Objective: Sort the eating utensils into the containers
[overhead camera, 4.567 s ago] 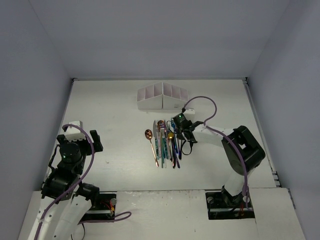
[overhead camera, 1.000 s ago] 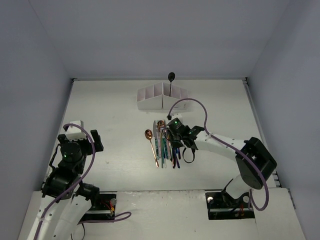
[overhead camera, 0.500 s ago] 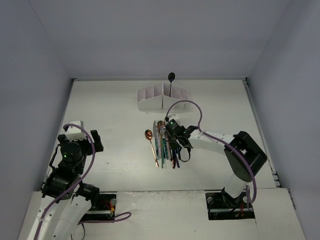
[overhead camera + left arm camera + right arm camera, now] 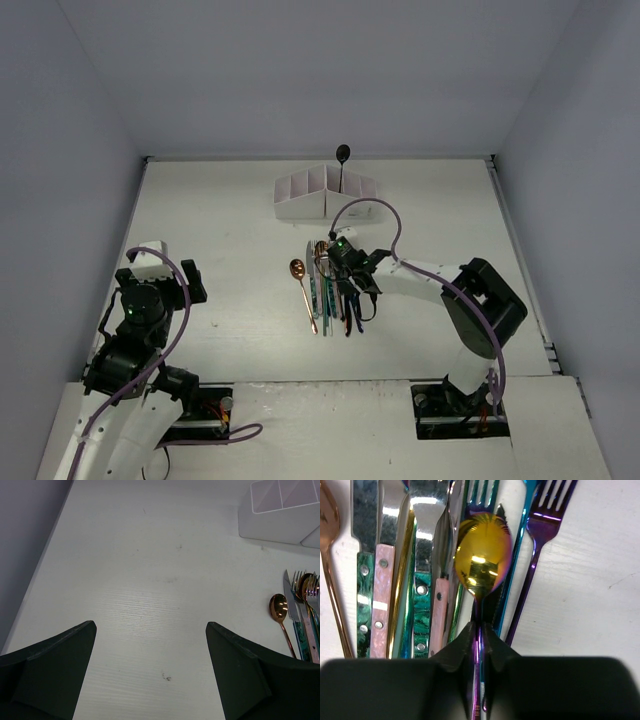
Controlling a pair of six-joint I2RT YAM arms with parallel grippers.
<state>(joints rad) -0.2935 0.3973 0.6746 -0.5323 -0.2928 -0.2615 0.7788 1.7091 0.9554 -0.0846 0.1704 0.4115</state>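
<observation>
1. Utensils lie in a tight fan just in front of the white organiser box, with their handles pointing away from it. One dark spoon stands upright in a compartment toward the box's right end.
2. The right gripper is over that pile, its fingers pressed together on the thin neck of a gold spoon, just below the bowl. The spoon rests on top of the forks and knives, bowl toward the box.
3. The left gripper is spread wide and holds nothing, well to the left of the box. A copper spoon at the pile's left edge shows in its view.
4. The step in hand looks like picking up the gold spoon. The grasp seems made, but I cannot tell whether the spoon has left the pile.
5. The next move calls for a straight lift that does not drag the neighbours, then a carry to the box. The handle would need tipping down into a narrow slot, likely the dark spoon's.
</observation>
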